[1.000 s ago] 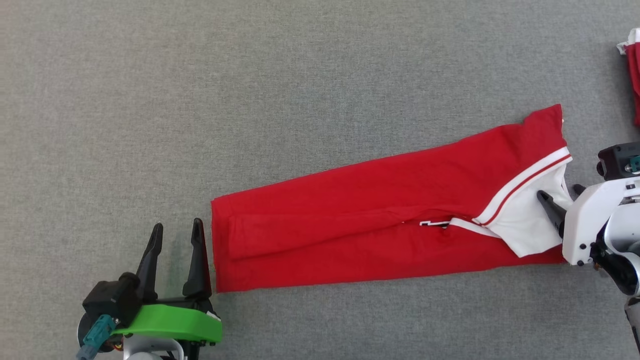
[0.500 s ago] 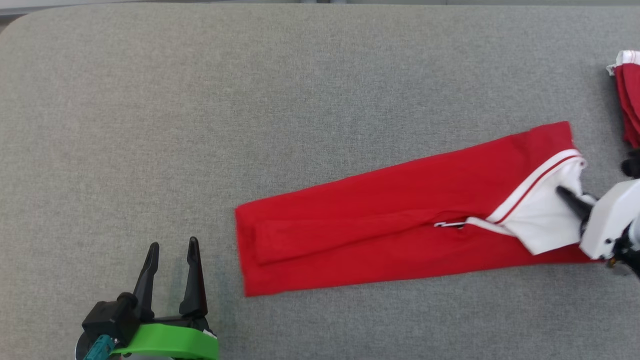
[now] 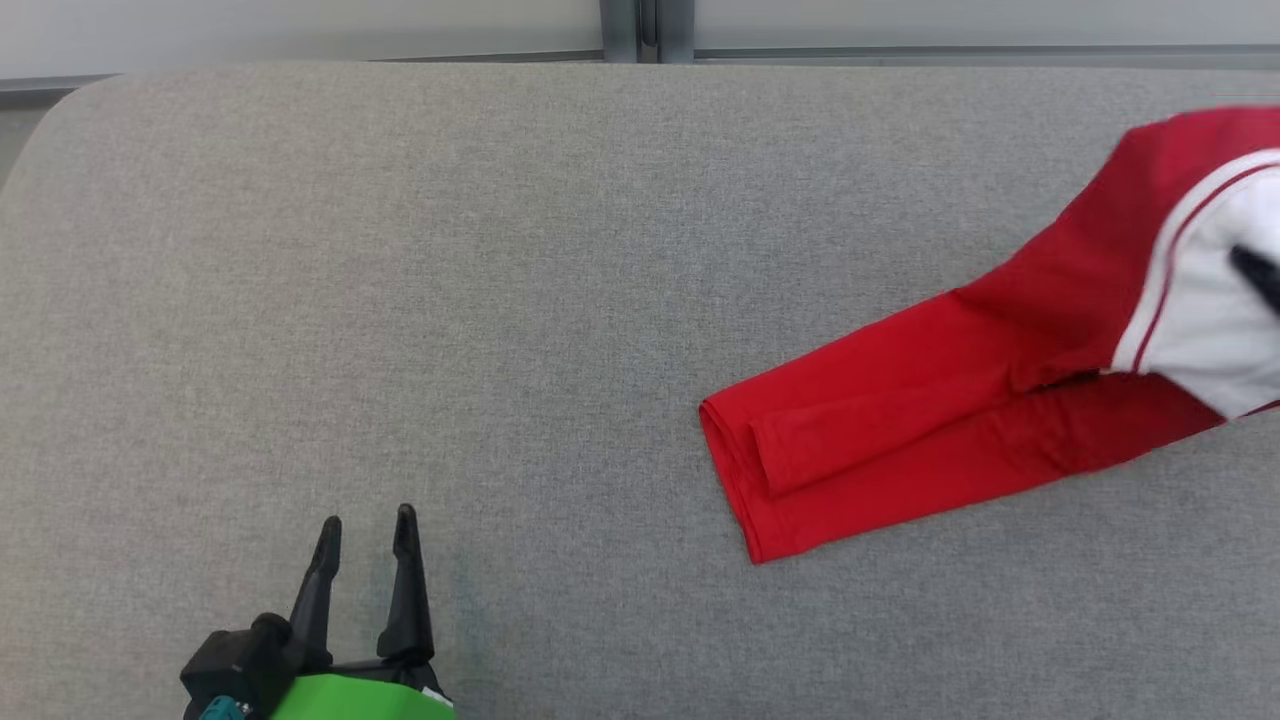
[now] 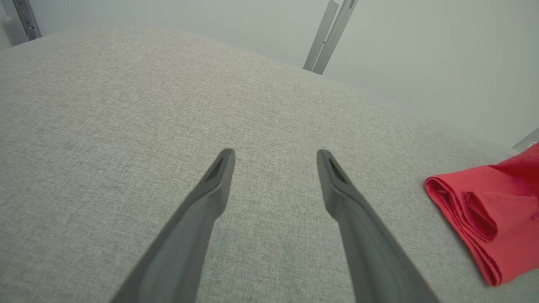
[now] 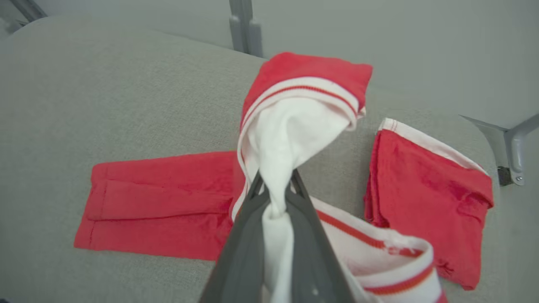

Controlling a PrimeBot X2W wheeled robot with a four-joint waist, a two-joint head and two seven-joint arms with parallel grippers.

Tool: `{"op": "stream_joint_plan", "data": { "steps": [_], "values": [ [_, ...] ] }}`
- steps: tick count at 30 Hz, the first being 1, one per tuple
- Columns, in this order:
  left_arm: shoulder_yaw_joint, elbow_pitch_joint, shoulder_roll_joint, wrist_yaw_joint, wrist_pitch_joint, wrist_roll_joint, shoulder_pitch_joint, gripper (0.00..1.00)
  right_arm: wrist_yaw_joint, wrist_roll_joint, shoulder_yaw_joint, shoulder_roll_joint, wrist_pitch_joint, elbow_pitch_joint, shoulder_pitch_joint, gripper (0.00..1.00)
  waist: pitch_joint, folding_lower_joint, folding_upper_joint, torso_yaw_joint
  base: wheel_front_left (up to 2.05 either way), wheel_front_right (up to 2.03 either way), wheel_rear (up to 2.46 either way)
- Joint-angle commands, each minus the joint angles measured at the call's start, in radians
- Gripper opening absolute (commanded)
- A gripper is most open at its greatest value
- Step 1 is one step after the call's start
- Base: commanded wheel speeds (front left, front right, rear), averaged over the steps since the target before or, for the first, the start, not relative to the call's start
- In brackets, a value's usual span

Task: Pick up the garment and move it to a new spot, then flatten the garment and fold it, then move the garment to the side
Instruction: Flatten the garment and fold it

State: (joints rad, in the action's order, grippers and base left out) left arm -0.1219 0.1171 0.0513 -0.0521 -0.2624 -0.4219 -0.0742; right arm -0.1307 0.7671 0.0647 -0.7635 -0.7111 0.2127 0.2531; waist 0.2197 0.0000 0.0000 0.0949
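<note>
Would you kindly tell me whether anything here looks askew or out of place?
Yes: the garment lies slanted across the table, and its white end is bunched and lifted, pinched in the shut right gripper.

Even, soft light; garment [image 3: 1180,250] edge motion-blurred.

In the right wrist view, the inner faces of the right gripper [image 5: 276,181] are hidden by the white cloth pinched between them. The garment [image 5: 294,126] is cut off by the bottom edge at 5 o'clock. The lower left corner of a second red piece [image 5: 429,189], at 3 o'clock, is covered by the garment's band.

In the head view, the garment [image 3: 950,430] is cut off at 3 o'clock and its white part is blurred there. One dark, blurred finger [image 3: 1260,272] is seen at that edge. The base of the left gripper [image 3: 365,525] is cut off at 7 o'clock.

In the left wrist view, the garment [image 4: 484,210] is cropped at 4 o'clock.
</note>
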Motion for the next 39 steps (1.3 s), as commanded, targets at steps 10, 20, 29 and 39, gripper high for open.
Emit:
{"op": "stream_joint_plan", "data": {
  "steps": [10,20,29,39],
  "values": [
    [-0.07,0.037,0.001,0.012,-0.003,-0.038,0.053,1.0,0.0,-0.068,-0.383,0.258,-0.021,0.01,-0.01,0.0,0.036,0.0,0.0,0.046,0.0,0.0,0.0],
    [-0.068,0.054,0.001,0.018,-0.003,-0.04,0.052,1.0,0.0,-0.111,-0.475,0.415,0.097,-0.14,0.021,0.0,0.028,0.0,0.0,0.05,0.0,0.0,0.0],
    [-0.07,0.059,0.001,0.023,-0.003,-0.038,0.035,1.0,0.0,-0.147,-0.497,0.477,0.121,-0.163,0.002,1.0,0.004,0.0,0.0,0.03,0.0,0.0,0.0],
    [-0.05,0.069,0.001,0.02,-0.003,-0.006,0.008,1.0,0.0,-0.083,-0.54,0.573,0.27,-0.084,-0.05,1.0,-0.059,0.0,0.0,0.019,0.0,0.0,0.0]
  ]
}}
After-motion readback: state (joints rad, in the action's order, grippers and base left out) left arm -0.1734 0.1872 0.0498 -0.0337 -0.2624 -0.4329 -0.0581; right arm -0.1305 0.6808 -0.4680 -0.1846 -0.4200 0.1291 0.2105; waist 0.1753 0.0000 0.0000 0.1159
